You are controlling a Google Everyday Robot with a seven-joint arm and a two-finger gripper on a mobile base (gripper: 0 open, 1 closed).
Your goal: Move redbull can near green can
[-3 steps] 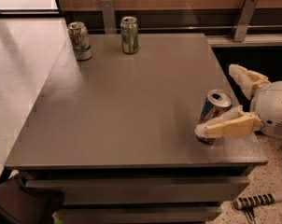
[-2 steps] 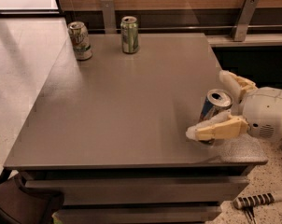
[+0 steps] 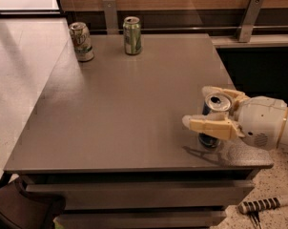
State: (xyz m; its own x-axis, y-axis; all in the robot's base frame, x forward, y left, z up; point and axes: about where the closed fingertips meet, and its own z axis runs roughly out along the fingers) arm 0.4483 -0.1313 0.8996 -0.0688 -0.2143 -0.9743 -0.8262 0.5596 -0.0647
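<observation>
The redbull can (image 3: 217, 104), slim and blue and silver with a silver top, stands upright near the table's front right corner. My gripper (image 3: 198, 107) reaches in from the right, and its pale fingers (image 3: 211, 126) sit on both sides of the can, not yet closed against it. The can still rests on the table. The green can (image 3: 132, 36), green with a pale label patch, stands upright at the far edge of the table, left of centre and well away from my gripper.
A whitish can with red-and-green print (image 3: 81, 42) stands at the far left corner. The grey table (image 3: 129, 113) has drawers below its front edge. A wooden wall with metal brackets (image 3: 249, 17) runs behind. A striped tool (image 3: 264, 204) lies on the floor at the lower right.
My gripper has moved left until its fingers straddle the redbull can, and the fingers have partly closed around it. The can itself has barely shifted.
</observation>
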